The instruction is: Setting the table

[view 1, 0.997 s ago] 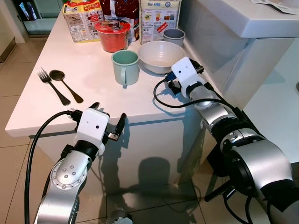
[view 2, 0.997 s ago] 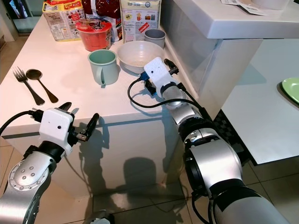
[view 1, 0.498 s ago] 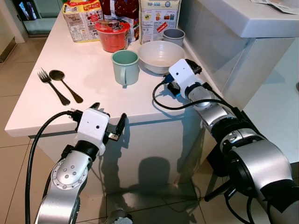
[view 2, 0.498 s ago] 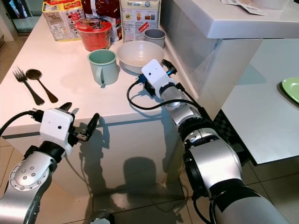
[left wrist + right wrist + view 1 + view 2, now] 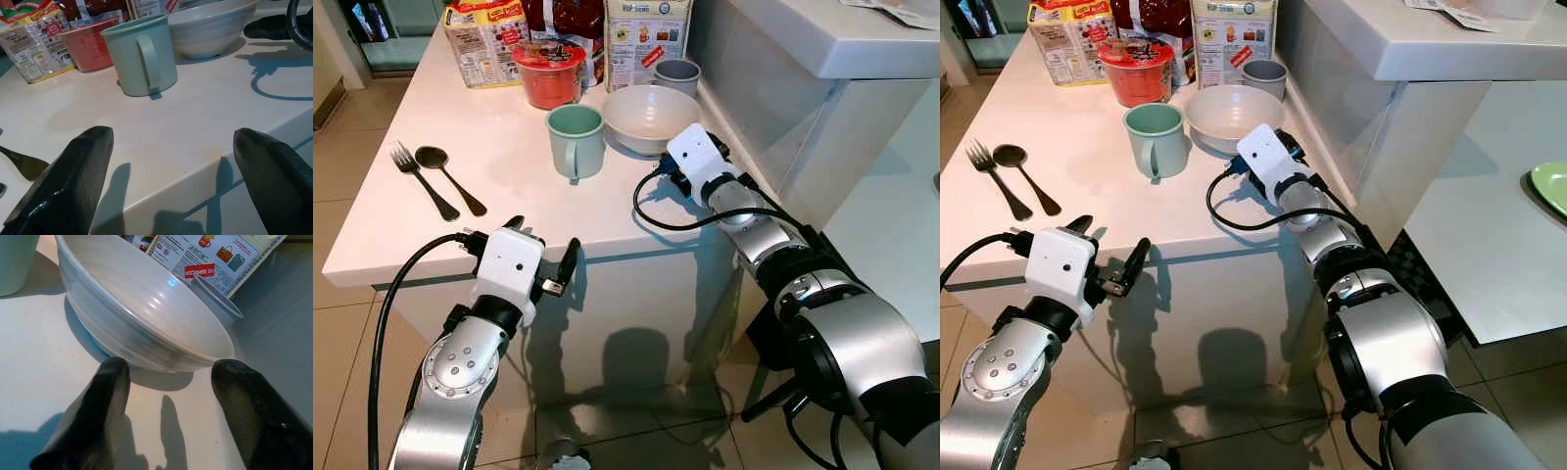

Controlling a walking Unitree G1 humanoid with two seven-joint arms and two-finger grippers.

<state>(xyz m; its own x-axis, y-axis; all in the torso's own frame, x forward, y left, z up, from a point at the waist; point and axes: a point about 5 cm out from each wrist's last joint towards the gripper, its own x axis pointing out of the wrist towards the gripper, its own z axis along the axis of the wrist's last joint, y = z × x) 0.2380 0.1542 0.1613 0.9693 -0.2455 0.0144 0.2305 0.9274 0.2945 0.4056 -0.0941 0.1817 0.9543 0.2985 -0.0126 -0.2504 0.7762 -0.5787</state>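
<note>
Fingers of the right gripper (image 5: 166, 396) stood spread just short of the white bowl (image 5: 651, 117) near the table's (image 5: 499, 201) right edge. Closing squarely over its near rim seemed wise. The left gripper (image 5: 540, 253) hovered open off the front edge.

white bowl (image 5: 650, 117) | mint-green mug (image 5: 577, 141) | red tub (image 5: 549, 74) | grey cup (image 5: 677, 74) | black fork (image 5: 424, 180)

You had both head eyes looking steeply down over the white table (image 5: 509, 176). Each wrist camera sat low, close over the tabletop; both shared the bowl (image 5: 146, 303).
</note>
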